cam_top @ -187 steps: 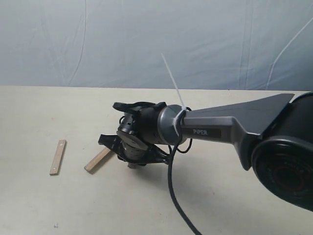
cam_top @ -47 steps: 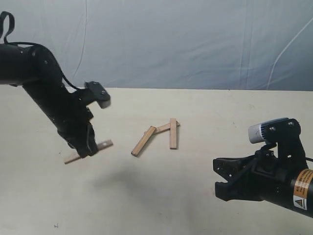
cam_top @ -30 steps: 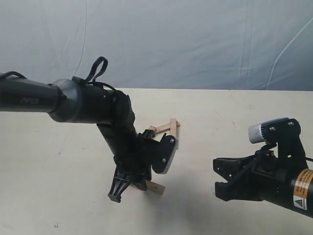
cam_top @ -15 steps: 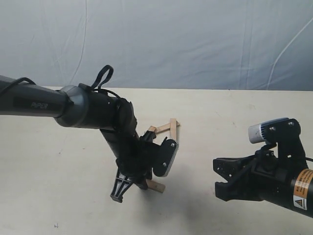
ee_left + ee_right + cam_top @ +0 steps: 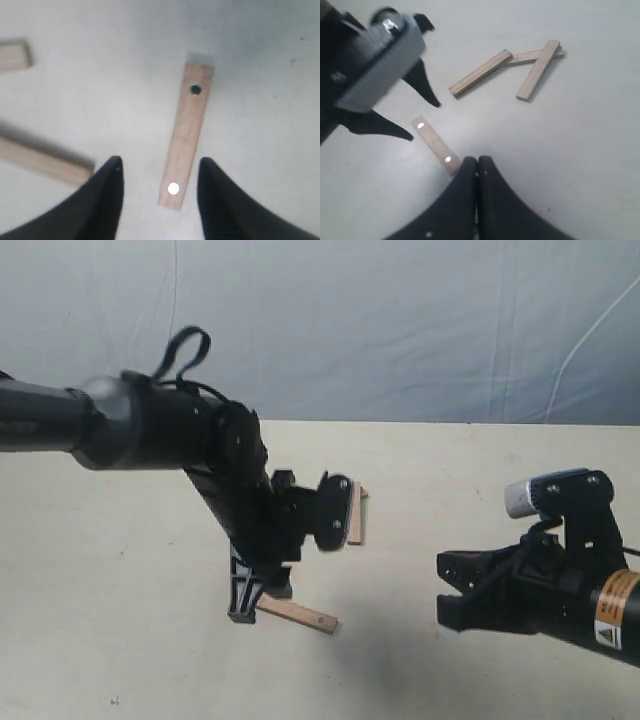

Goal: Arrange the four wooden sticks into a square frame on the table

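Note:
One wooden stick [image 5: 296, 615] with a hole near each end lies flat on the table [image 5: 120, 660], apart from the others. My left gripper [image 5: 243, 612] points down over its left end, open; in the left wrist view that stick [image 5: 187, 135] runs out from between the spread fingers [image 5: 107, 192], untouched. The other sticks [image 5: 480, 73] [image 5: 538, 76] [image 5: 527, 56] lie in a loose cluster farther back; my left wrist hides most of them in the exterior view, where one stick [image 5: 353, 514] shows. My right gripper [image 5: 478, 161] is shut and empty, well to the right of the lone stick [image 5: 434, 142].
A wrinkled blue-grey backdrop [image 5: 400, 330] closes the far side of the table. The right arm's body [image 5: 560, 580] hovers at the lower right. Bare table lies between the lone stick and the cluster.
The left gripper carried a stick from the left toward the cluster, set it flat and opened. The left arm has since lifted a little. The right arm rose and moved off to the right.

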Motion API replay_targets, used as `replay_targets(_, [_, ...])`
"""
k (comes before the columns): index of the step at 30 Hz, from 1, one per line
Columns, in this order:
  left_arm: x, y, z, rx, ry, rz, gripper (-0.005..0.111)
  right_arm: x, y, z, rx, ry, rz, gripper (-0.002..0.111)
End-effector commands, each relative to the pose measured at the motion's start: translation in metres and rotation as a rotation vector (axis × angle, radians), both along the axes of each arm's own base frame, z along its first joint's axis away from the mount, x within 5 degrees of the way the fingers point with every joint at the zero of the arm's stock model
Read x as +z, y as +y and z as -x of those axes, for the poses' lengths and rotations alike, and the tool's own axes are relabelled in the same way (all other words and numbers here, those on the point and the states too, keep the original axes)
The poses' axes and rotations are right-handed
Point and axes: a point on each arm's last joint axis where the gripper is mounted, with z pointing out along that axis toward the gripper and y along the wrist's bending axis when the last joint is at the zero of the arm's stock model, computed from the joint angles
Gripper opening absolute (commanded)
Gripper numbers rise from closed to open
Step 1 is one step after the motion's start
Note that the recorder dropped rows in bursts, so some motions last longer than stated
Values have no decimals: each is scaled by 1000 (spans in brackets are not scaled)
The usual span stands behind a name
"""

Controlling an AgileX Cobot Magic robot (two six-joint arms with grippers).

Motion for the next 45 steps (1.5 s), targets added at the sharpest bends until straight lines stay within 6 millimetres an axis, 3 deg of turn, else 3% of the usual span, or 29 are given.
replay_targets(1, [62, 32, 1, 302, -81, 19, 6, 28, 3, -34, -111, 14, 113, -1])
replay_targets(2, [71, 39, 1, 379, -88, 38, 1, 32, 4, -41, -130, 22, 134, -1])
replay_targets(5, [103, 67, 4, 631, -36, 153, 0, 42, 10, -66, -194, 62, 211, -1])
replay_targets(9, [137, 104, 23, 880, 64, 381, 0, 37, 21, -96, -238, 133, 294, 2])
replay_targets(10, [148, 115, 32, 953, 60, 490, 0, 34, 23, -103, -241, 158, 324, 7])
replay_targets(14, [155, 150, 69, 1131, -47, 795, 0, 24, 40, -121, -144, 301, 408, 33])
replay_targets(16, [151, 162, 95, 1179, -126, 943, 0, 21, 54, -131, -49, 360, 414, 45])
replay_targets(18, [143, 171, 120, 1213, -178, 1055, 0, 19, 65, -142, -7, 390, 394, 49])
replay_targets(23, [104, 199, 183, 1279, -298, 1268, 0, 8, 84, -174, -4, 424, 393, 49])
replay_targets(29, [68, 218, 233, 1294, -312, 1479, 0, -12, 102, -207, -26, 450, 380, 49])
replay_targets(32, [60, 222, 249, 1264, -295, 1595, 0, -23, 108, -223, -50, 472, 405, 49])
replay_targets(37, [42, 223, 261, 1208, -297, 1638, 0, -41, 116, -242, -68, 505, 455, 49])
replay_targets(45, [38, 220, 262, 1153, -333, 1532, 0, -64, 124, -259, -85, 516, 447, 49])
